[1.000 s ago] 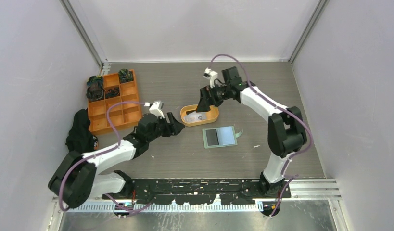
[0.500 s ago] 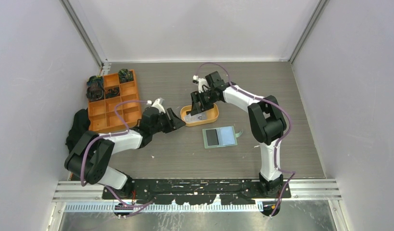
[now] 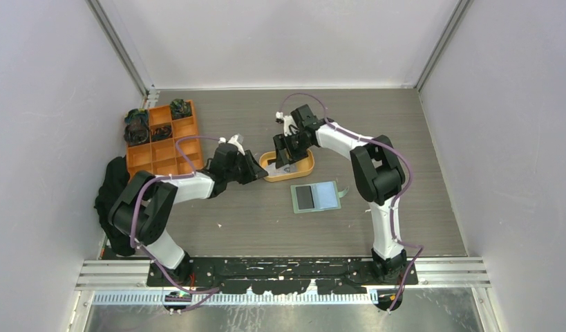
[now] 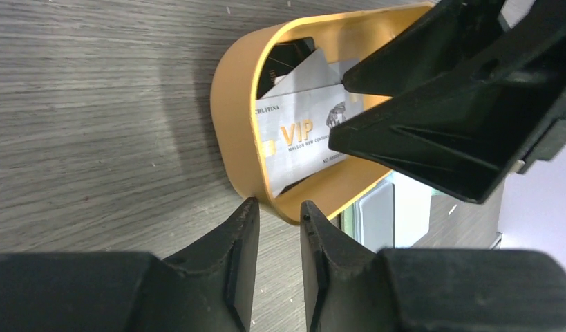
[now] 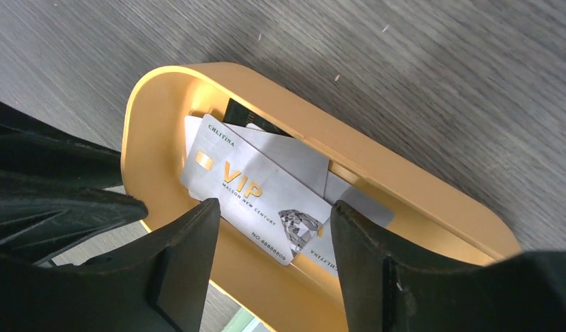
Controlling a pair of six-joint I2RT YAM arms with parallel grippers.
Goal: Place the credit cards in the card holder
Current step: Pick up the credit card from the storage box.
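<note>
The grey wood-grain table (image 3: pixel 418 207) carries everything, and both arms reach from its near edge toward the middle. An orange grid organiser (image 3: pixel 145 173) sits at the far left with dark items in its farthest compartments. Near the centre, the orange oval tray (image 3: pixel 304 168) holds the credit cards (image 5: pixel 252 190): a silver one marked VIP lies on top, with pale cards and a black one (image 5: pixel 249 117) beneath. The card holder (image 3: pixel 316 196) lies opened flat just nearer than the tray, with no card on it. The right gripper (image 5: pixel 273 207) hangs over the tray, its fingers wide apart on either side of the silver card; whether they press its edges cannot be told. The left gripper (image 4: pixel 275 205) sits at the tray's left end, fingers narrowly apart, bare table showing between them.
</note>
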